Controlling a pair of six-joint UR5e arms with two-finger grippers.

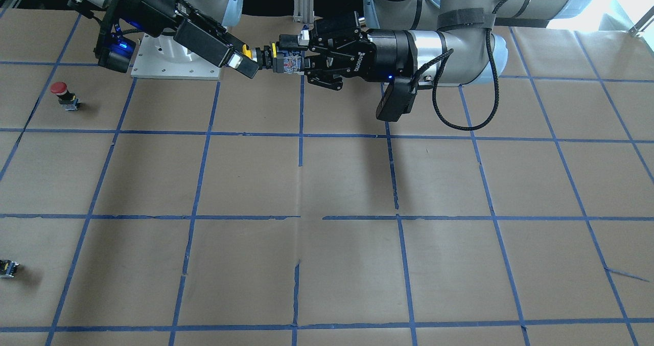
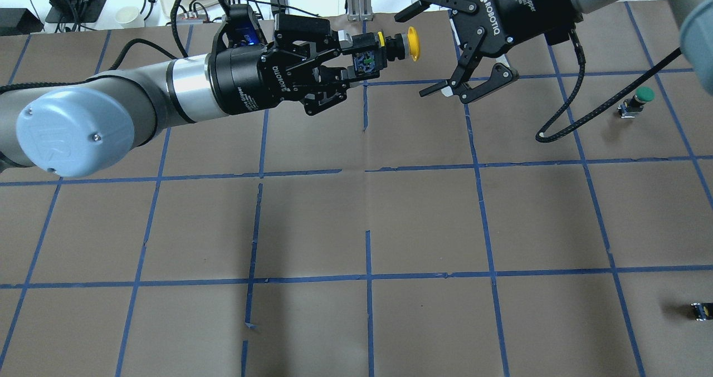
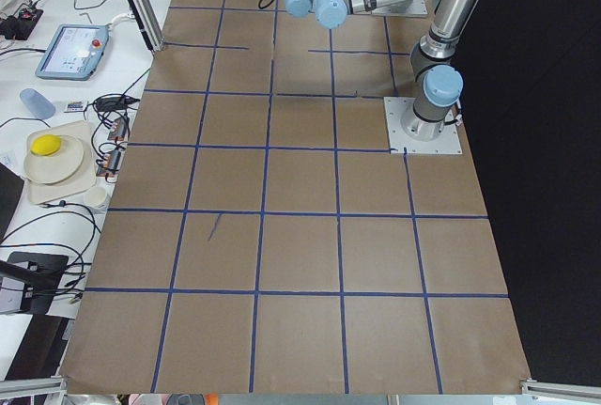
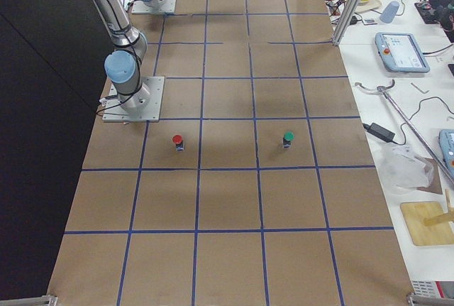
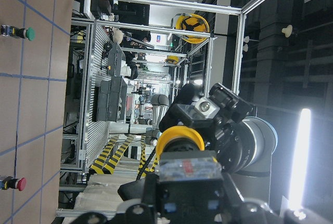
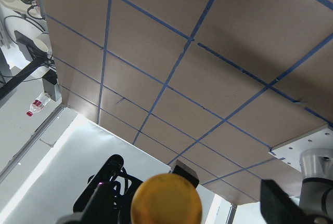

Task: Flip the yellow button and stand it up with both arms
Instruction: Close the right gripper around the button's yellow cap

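The yellow button (image 2: 413, 44) is held level in the air above the far middle of the table. My left gripper (image 2: 362, 62) is shut on its black-and-grey body, with the yellow cap pointing toward my right gripper (image 2: 418, 54). My right gripper is open, its fingers spread on either side of the cap without touching it. In the front view the cap (image 1: 248, 51) shows just between the right gripper's fingers (image 1: 240, 62), and the left gripper (image 1: 299, 57) holds the body. The left wrist view shows the cap (image 5: 179, 138) from behind. The right wrist view shows it (image 6: 166, 200) close up.
A red-capped button (image 1: 61, 93) and a green-capped button (image 2: 640, 97) stand on the table on my right side. The brown table carries a blue tape grid. The right arm's base plate (image 1: 173, 60) is close by.
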